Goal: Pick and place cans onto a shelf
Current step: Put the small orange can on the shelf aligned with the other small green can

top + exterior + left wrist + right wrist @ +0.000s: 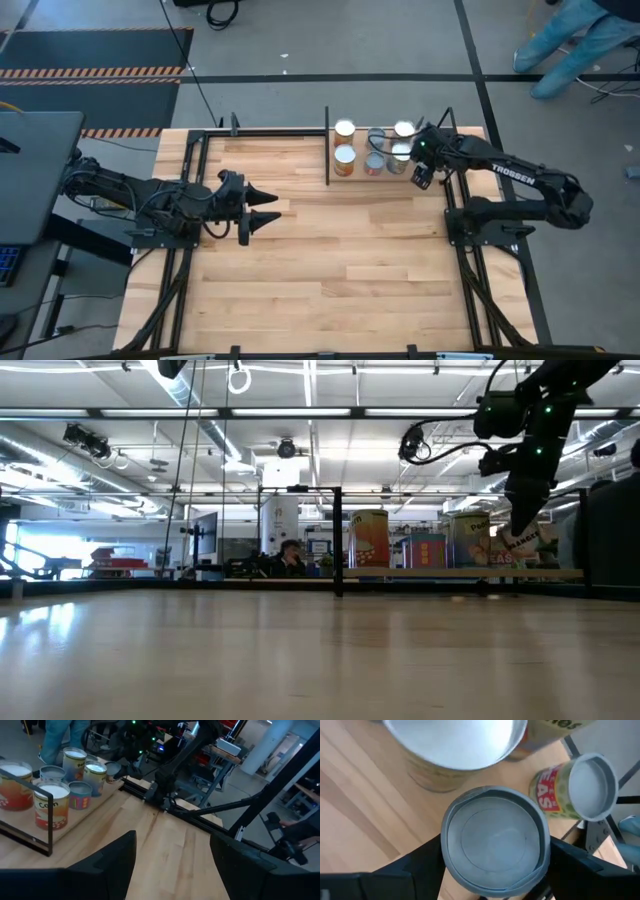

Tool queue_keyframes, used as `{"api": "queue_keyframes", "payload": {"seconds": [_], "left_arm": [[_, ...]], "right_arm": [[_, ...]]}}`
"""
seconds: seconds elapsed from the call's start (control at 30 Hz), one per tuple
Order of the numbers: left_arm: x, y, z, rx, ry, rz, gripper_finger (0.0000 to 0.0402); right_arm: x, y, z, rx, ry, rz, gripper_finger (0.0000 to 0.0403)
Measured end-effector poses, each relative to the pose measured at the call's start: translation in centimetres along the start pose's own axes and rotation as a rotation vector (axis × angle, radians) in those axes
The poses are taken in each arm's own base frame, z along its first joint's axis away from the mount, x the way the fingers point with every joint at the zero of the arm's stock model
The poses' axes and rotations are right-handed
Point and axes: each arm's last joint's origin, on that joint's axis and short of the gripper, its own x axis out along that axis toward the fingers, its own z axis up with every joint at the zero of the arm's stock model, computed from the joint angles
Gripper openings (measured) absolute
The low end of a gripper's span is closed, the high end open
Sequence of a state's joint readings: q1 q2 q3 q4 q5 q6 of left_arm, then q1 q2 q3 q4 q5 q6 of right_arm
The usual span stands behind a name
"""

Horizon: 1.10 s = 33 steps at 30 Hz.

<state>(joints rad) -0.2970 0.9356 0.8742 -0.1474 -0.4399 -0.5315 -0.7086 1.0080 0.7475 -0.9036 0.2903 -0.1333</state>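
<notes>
High top-down, low table-level, wrist cams; all sharing cans (372, 146).

The left arm is held high along the left side, its forearm stretched toward the middle. Its left tool (268, 208) points right, level, with both dark fingers (107, 867) spread well apart and nothing between them.

The right arm rises from its base on the right side, bends at the elbow and reaches back toward the far right area. Its wrist tips downward there, green lights glowing on it. The right tool (420, 172) points down, and its fingers (407, 870) sit either side of a grey-topped can (494, 840), opening.
</notes>
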Motion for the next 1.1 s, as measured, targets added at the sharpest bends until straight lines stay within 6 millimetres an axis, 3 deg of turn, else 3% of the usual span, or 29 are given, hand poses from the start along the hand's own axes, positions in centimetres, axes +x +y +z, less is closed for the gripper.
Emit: {"api": "queue_keyframes", "payload": {"seconds": [0.73,1.1], "left_arm": [[0.0,0.0,0.0,-0.007,0.000,0.000,0.0259],[0.0,0.0,0.0,-0.005,0.002,0.001,0.0259]], "right_arm": [[1.1,-1.3,-0.1,-0.028,0.052,0.023,0.0338],[-0.9,-2.2,0.8,-0.055,0.051,-0.007,0.0339]]}}
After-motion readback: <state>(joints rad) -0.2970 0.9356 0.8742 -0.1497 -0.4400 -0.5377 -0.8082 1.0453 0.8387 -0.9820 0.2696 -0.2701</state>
